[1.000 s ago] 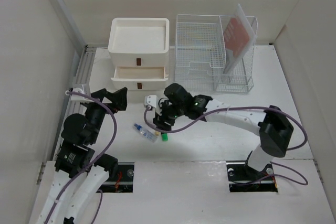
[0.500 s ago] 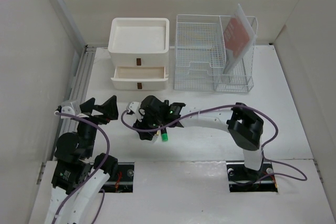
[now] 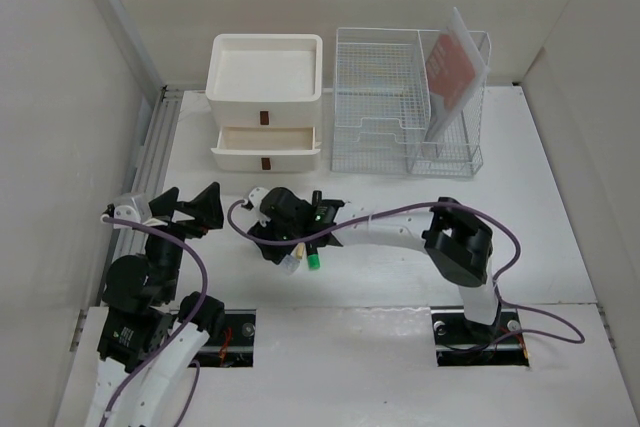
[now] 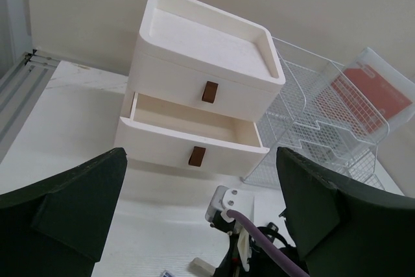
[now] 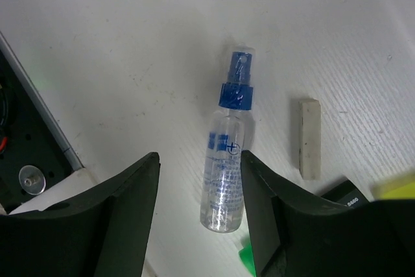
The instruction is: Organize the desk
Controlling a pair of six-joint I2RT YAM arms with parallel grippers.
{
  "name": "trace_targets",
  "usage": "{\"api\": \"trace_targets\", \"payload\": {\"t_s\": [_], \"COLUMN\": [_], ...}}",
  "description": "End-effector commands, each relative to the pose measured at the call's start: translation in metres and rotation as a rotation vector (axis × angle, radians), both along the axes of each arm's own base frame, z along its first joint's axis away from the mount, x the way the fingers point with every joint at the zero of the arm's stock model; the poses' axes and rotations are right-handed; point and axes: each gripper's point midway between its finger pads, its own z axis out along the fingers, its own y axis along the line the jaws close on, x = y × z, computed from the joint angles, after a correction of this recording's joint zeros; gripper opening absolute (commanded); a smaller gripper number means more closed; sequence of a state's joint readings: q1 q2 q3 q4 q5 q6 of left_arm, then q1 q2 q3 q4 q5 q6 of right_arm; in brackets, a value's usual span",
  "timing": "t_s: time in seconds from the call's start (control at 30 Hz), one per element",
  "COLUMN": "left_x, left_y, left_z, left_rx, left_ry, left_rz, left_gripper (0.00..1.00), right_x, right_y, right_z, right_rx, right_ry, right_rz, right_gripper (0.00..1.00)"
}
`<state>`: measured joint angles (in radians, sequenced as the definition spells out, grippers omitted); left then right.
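Observation:
The desk (image 3: 540, 197) is a white tabletop with a grey rail (image 3: 155, 147) along its left edge. A clear spray bottle with a blue cap (image 5: 227, 173) lies flat on it. My right gripper (image 5: 198, 180) is open and low over the bottle, one finger on each side, the bottle close to the right finger. In the top view the right gripper (image 3: 282, 239) covers most of the bottle. My left gripper (image 3: 185, 205) is open and empty, held above the desk's left side, facing the drawer box (image 4: 207, 63).
A white eraser-like stick (image 5: 310, 139) and a small green piece (image 3: 314, 263) lie beside the bottle. The cream drawer box (image 3: 265, 102) stands at the back with its lower drawer (image 4: 188, 137) partly open. A wire-mesh rack (image 3: 400, 107) holds a red-and-white folder (image 3: 450, 72).
My right arm swung left and came down over the spray bottle. My left arm pulled back to the left and nearer the desk's front edge.

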<state>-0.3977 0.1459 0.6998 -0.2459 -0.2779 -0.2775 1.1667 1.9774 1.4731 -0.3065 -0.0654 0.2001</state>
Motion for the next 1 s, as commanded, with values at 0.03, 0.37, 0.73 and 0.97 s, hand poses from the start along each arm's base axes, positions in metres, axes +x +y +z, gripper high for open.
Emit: {"api": "trace_targets", "payload": {"t_s": [0.03, 0.37, 0.73, 0.97], "left_x": [-0.005, -0.005, -0.007, -0.009], "left_y": [0.004, 0.004, 0.005, 0.006], "left_z": [0.012, 0.012, 0.014, 0.015], "left_rx": [-0.014, -0.014, -0.018, -0.022], "left_ry": [-0.052, -0.052, -0.062, -0.071], "left_rz": [0.010, 0.010, 0.010, 0.010], "left_gripper": [1.00, 1.00, 1.00, 1.00], "right_x": [0.005, 0.005, 0.001, -0.002], "right_y": [0.006, -0.001, -0.008, -0.010], "right_z": [-0.008, -0.028, -0.058, -0.066], "right_rx": [-0.008, -0.052, -0.122, -0.150], "right_ry": [-0.015, -0.039, -0.012, -0.011], "right_rz": [-0.047, -0.046, -0.031, 0.010], "right_gripper": [0.58, 0.58, 0.56, 0.23]}}
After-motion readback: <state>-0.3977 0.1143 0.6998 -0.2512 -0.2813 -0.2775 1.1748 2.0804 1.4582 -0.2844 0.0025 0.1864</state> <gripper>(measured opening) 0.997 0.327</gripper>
